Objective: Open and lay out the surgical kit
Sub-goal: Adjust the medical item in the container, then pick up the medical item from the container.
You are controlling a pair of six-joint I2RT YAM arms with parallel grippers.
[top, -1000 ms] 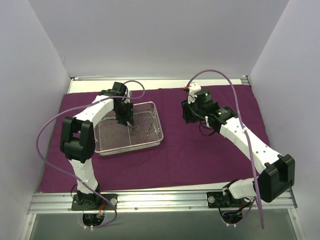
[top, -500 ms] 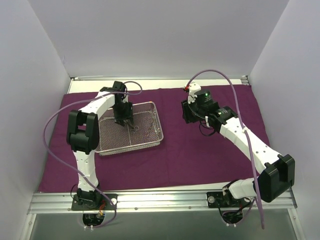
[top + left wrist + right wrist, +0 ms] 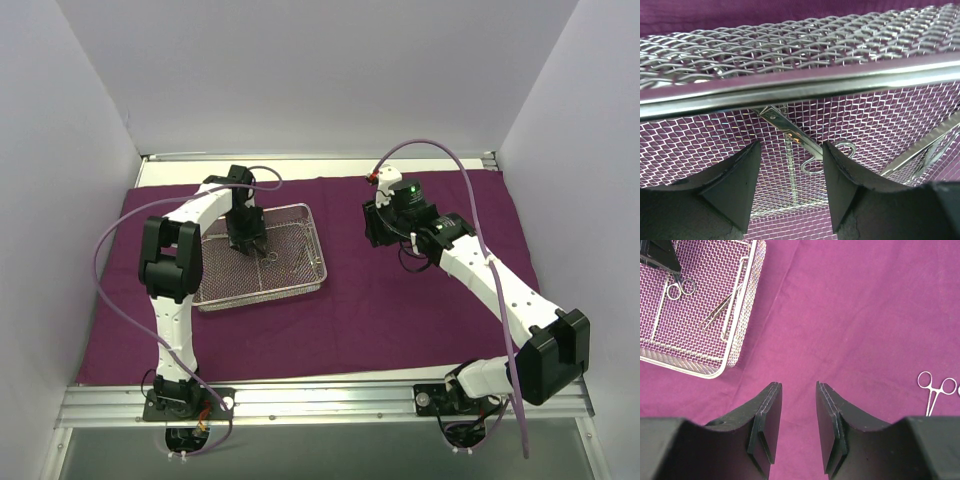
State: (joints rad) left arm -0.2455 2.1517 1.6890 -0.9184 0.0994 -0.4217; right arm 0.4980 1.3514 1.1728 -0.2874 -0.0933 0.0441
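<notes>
The dark purple cloth wrap (image 3: 400, 310) lies unfolded and flat across the table, so the opening part of the job looks done. The rectangular silver wire-mesh tray (image 3: 263, 297) sits on the cloth's left half. At least two thin steel ring-handled instruments lie out on the bare cloth to the right, well apart from the tray.

At least two instruments are not yet laid out. A pair of small steel scissors with round finger loops (image 3: 680, 288) and a slim steel forceps (image 3: 722, 307) lie on the tray's mesh floor, the forceps near the right wall.

The left gripper (image 3: 247, 243) is down inside the tray with its jaws spread. The scissors lie beneath the gap, and it grips nothing. The right gripper (image 3: 797, 385) hovers over open cloth between the tray and the laid-out instruments, jaws apart and empty.

No brand, label or writing can be read on any surface.
</notes>
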